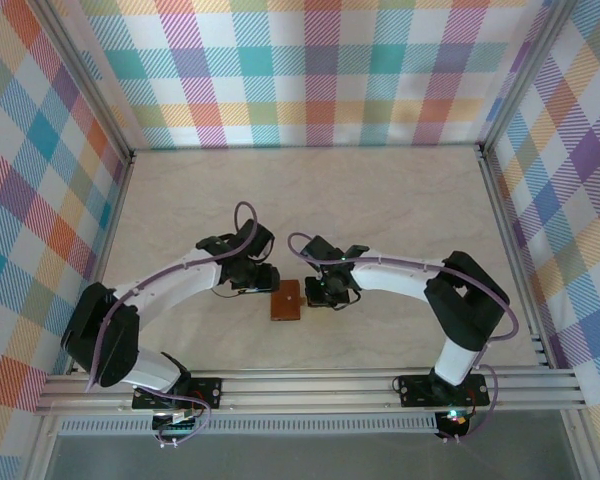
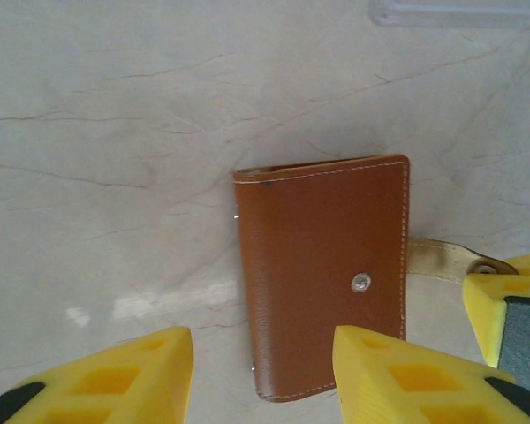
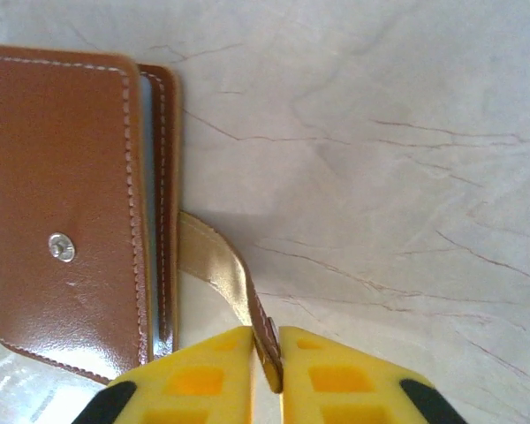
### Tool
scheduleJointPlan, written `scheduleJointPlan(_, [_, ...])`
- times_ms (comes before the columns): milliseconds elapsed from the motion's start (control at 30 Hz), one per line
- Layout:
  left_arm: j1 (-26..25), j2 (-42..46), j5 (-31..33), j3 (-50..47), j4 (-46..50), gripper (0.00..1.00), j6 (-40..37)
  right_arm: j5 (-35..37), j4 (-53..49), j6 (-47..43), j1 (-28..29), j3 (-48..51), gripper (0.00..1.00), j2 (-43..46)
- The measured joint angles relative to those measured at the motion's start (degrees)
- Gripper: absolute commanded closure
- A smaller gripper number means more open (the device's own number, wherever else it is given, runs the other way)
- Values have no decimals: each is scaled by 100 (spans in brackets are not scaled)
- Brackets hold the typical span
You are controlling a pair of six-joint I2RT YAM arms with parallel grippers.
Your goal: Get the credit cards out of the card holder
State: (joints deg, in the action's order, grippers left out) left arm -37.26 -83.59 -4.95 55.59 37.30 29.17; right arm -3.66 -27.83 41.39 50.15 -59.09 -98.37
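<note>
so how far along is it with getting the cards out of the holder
Done: the snap tab is unfastened, leaving its stud bare. In hand: the right pincer is shut on the tab's end, while the left pincer hangs open over the card holder. Left: the holder lies folded shut on the table and the credit cards have yet to come out, so nearly all of the job remains.

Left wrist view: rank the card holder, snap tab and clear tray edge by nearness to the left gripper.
1. card holder, centre, directly ahead.
2. snap tab, right of it.
3. clear tray edge, top right.
</note>
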Motion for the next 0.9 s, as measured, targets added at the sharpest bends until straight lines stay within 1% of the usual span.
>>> scheduleJointPlan(100, [-190,-258,15,146,-37,44,46,-85,243,-4,-50,203,91,63])
scheduleJointPlan(333, [-675,-951,103,518,-98,31,164,-553,890,79,-243,748,92,111])
scheduleJointPlan(367, [-706,-1034,140,579,-98,25,173,-625,962,118,-280,798,92,116])
scheduleJointPlan(433, [-748,-1185,236,699,-79,19,210,-732,1073,177,-332,866,92,142])
scheduleJointPlan(700, [-800,-1591,573,1008,92,12,258,-955,1307,321,-446,1027,92,179])
scheduleJointPlan(900, [-855,-1827,599,1034,157,13,258,-1080,1388,402,-511,1078,92,184])
